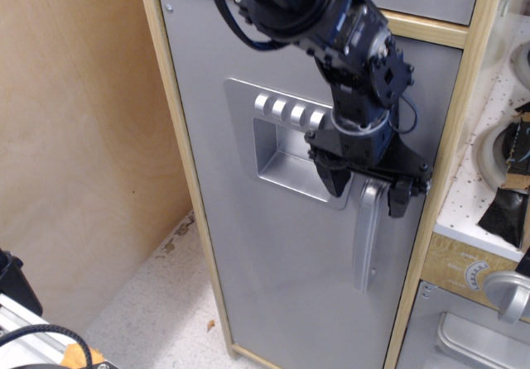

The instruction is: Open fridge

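The fridge (273,245) is a tall light-wood cabinet with a matte silver-grey door, which is closed. A recessed dispenser panel (286,141) with a row of knobs sits at mid-height. A curved vertical silver handle (367,237) runs down the door's right side. My black gripper (367,189) hangs from the dark arm, pointing down at the top end of the handle. Its jaws are apart, one finger (333,177) left of the handle top and one (399,198) to its right. The handle's top is partly hidden behind the gripper.
A plywood wall (83,137) stands left of the fridge, above a speckled floor (157,303). To the right are a white speckled counter with round burners (497,150), a small silver oven door (464,340) and a round knob (507,293).
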Robot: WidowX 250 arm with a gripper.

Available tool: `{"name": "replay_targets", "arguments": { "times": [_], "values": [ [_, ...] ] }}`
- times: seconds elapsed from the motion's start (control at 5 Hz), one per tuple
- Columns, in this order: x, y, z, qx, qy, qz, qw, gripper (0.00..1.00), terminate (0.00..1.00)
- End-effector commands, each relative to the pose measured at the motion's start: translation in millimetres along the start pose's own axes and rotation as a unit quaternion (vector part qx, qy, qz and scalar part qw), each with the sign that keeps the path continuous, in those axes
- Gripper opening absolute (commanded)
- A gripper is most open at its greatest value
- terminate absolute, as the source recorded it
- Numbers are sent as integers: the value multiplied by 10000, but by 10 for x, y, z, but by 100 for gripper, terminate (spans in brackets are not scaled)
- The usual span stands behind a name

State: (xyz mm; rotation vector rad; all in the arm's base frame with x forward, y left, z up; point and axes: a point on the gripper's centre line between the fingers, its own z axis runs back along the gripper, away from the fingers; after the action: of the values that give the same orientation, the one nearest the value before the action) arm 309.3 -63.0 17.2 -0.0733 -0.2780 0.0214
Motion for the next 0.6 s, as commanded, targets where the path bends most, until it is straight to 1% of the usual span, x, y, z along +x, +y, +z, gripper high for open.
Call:
{"name": "replay_targets", "arguments": {
  "times": [0.0, 0.2, 0.4],
  "values": [
    [185, -64, 7, -92, -490, 144, 9987, 100, 0],
    [143, -74, 6, -7, -521, 192, 9985, 0, 0],
    [104, -68, 29, 43, -508, 304, 9982, 0, 0]
  ]
}}
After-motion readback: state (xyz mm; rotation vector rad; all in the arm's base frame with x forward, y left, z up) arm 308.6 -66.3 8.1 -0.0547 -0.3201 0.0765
